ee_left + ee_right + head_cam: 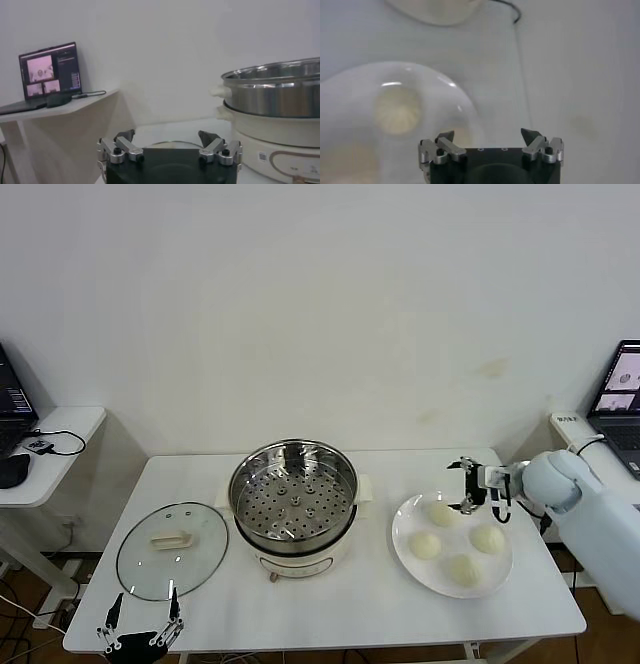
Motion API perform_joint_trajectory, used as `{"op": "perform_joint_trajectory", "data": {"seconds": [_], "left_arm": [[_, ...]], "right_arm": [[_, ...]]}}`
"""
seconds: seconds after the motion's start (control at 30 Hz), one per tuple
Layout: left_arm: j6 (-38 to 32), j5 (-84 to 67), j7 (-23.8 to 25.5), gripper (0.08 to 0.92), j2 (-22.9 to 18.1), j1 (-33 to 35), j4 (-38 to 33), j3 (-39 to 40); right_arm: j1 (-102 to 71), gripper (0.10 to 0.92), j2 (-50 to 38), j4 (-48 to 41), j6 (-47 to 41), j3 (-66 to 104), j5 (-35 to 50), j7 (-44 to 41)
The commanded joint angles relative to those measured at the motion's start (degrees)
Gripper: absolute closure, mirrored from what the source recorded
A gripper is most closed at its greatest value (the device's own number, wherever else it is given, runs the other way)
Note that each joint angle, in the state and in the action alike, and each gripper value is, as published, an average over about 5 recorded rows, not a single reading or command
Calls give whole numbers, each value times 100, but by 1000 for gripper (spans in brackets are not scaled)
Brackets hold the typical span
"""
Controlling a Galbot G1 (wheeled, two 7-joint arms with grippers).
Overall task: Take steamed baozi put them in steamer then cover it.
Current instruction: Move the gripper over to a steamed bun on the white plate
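Observation:
The steamer (292,494) (280,95) stands mid-table, a shiny steel pot on a white base, uncovered, with its perforated tray bare. The cover (172,549), a glass lid with a cream handle, lies flat to its left. Several steamed baozi (425,544) (397,110) rest on a white plate (400,529) (350,85) to its right. My right gripper (466,484) (488,136) is open and holds nothing, hovering over the plate's far edge next to the farthest bun (440,512). My left gripper (140,624) (167,137) hangs open and holding nothing, low at the table's front left, just in front of the cover.
The white table (350,614) has bare surface in front of the steamer and plate. A side table (60,434) with a laptop (50,70) and cables stands at the left. Another laptop (620,399) sits at the far right.

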Motion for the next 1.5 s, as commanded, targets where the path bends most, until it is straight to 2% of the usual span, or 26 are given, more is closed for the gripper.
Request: {"op": "perform_joint_trajectory", "data": {"seconds": [0.03, 0.5, 0.97, 1.3, 1.5], "left_arm": [[-8, -9, 2, 177, 2, -15, 32, -65], [-32, -111, 3, 177, 5, -52, 69, -135], [-144, -118, 38, 177, -10, -58, 99, -134], [-169, -119, 37, 177, -7, -45, 85, -144], [-171, -120, 32, 177, -6, -42, 70, -145]], "right_arm": [[1398, 203, 463, -1335, 275, -1610, -221, -891], [1144, 203, 839, -1693, 267, -1752, -726, -512], [939, 207, 1103, -1946, 258, -1524, -868, -337], [965, 331, 1188, -2036, 253, -1523, -945, -323], [1034, 379, 1152, -1999, 254, -1582, -877, -366]]}}
